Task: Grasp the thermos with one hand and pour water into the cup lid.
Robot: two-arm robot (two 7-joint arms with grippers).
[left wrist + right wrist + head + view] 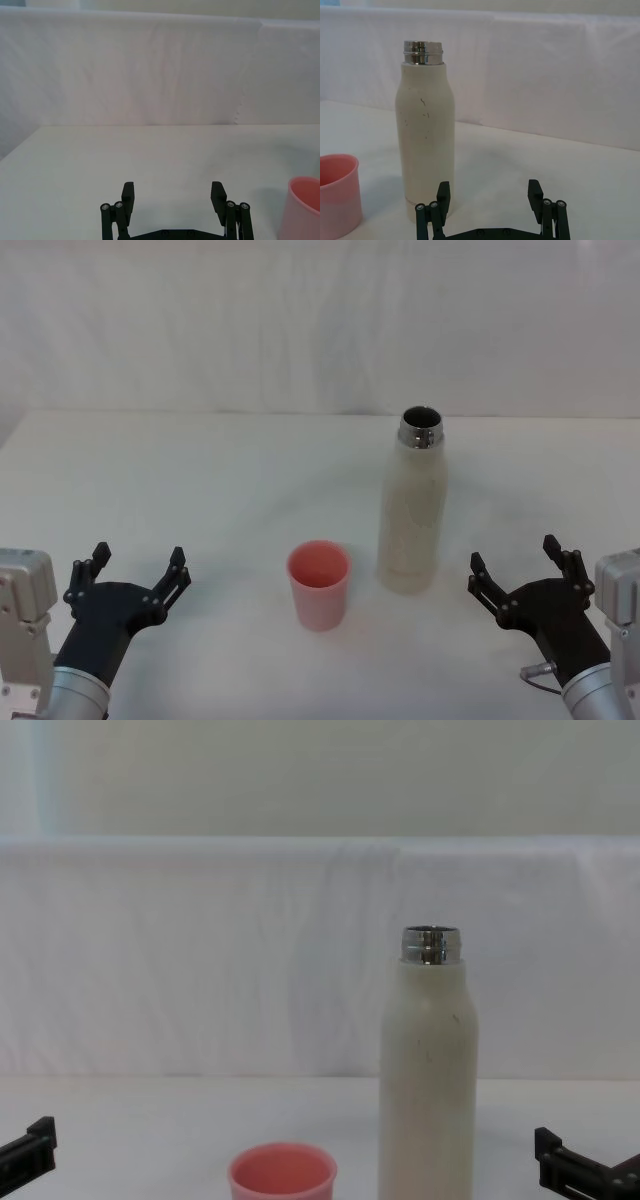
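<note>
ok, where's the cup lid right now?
In the head view the cup lid stands upright on the table near centre, just left of the thermos and apart from it, between the open left gripper and right gripper.

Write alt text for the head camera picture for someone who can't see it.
A tall cream-white thermos with an open steel neck stands upright on a white table, with a small pink cup lid beside it on its left, apart from it. The left gripper and right gripper rest open near the table's front corners, holding nothing.
</note>
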